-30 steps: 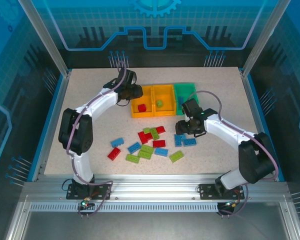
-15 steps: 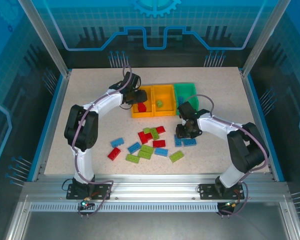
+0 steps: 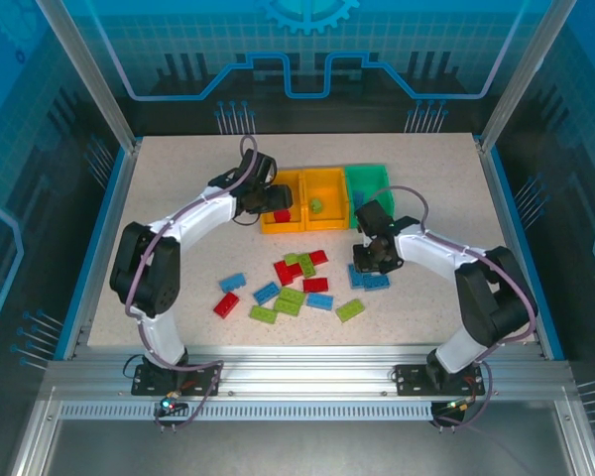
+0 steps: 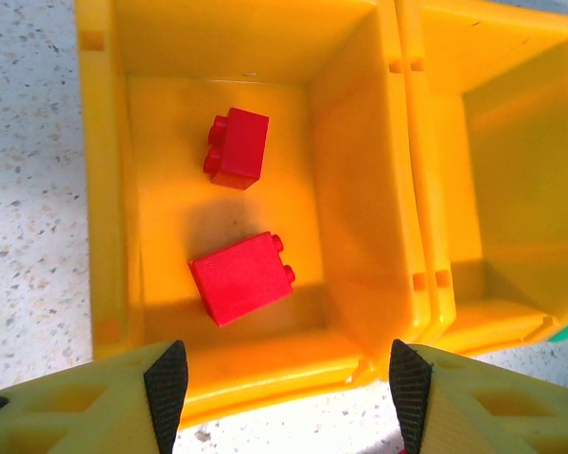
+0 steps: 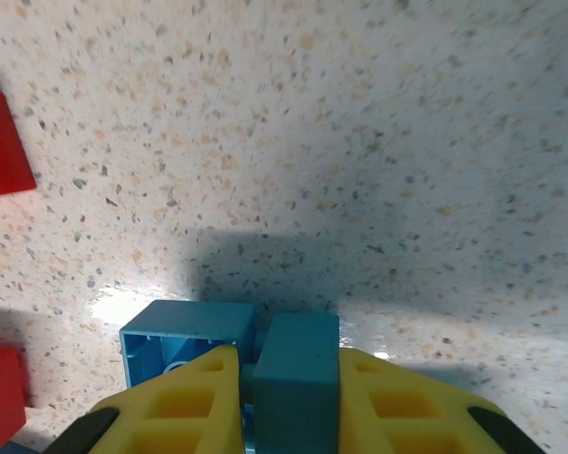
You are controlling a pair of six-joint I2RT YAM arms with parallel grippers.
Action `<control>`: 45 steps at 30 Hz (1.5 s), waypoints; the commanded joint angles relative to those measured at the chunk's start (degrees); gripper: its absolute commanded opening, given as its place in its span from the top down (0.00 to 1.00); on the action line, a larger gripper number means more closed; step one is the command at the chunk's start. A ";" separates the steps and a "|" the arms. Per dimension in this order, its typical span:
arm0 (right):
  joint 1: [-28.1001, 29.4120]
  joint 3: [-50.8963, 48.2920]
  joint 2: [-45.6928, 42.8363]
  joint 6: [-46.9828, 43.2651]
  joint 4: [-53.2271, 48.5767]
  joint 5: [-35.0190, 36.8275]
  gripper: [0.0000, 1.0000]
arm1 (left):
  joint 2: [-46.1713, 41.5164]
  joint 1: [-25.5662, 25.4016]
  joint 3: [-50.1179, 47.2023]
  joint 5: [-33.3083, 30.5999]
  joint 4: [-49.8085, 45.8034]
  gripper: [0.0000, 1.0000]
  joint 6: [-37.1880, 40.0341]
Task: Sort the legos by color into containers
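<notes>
**A:** Checking in: what has just changed on your screen?

**B:** Both ends at once. My left gripper [image 4: 286, 383] has spread its jaws above the left yellow bin [image 4: 102, 189]. That bin now holds two red bricks, one [image 4: 241, 278] just past the fingertips at 12 o'clock and another [image 4: 237, 148] further off toward 11. A second ago I counted one there from the top camera, so I read it as a red drop finished.

**A:** And the right?

**B:** My right gripper [image 5: 289, 383] has come down from beside the green bin [image 3: 369, 178] to the table [image 5: 360, 142] and is pinching a blue brick [image 5: 301, 355]. The brick sits squarely between the fingers, poking past the tips toward 12 o'clock. A second blue piece [image 5: 185, 331] touches it at 9 o'clock. I can't tell whether it is stuck on or only lying alongside.

**A:** Where does it go?

**B:** Red is in the left bin and a green brick [image 3: 316, 205] lies in the middle yellow bin [image 3: 327, 177], so I judge blue belongs in the green one, near the gripper at about 12 o'clock in the top view. Most loose bricks [image 3: 297, 283] lie at its 9 o'clock, so the sort looks early.
</notes>
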 commanded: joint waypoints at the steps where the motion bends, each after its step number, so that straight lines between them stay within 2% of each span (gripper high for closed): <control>1: -1.90 3.03 -2.39 -1.12 -2.18 -0.25 0.76 | -2.94 -0.15 -2.12 -0.98 0.43 0.37 0.33; 13: -6.96 16.23 3.09 -5.61 -3.84 0.00 0.78 | -5.40 -2.51 -7.83 -1.84 1.23 0.35 -0.31; 19: -9.00 21.30 6.98 -6.85 -4.08 -3.55 0.79 | -5.20 -3.09 -8.46 -1.93 0.85 0.34 -0.24; 25: -7.39 18.60 7.80 -9.16 -4.17 -5.46 0.79 | -5.55 -3.17 -9.20 -2.25 1.09 0.34 -0.15; 29: -6.49 13.83 8.73 -7.60 -2.11 -5.36 0.78 | -5.06 -3.20 -9.20 -2.07 1.09 0.33 -0.22; 37: -4.75 9.51 10.32 -5.26 0.93 -4.94 0.64 | -5.12 -3.27 -9.90 -2.18 0.90 0.34 -0.24; 41: -4.76 8.38 10.29 -5.22 1.01 -4.08 0.61 | -5.45 -3.27 -10.46 -2.39 0.92 0.33 -0.32; 45: -5.09 6.63 9.47 -5.00 1.51 -3.45 0.62 | -5.59 -3.29 -10.66 -2.39 0.83 0.33 -0.32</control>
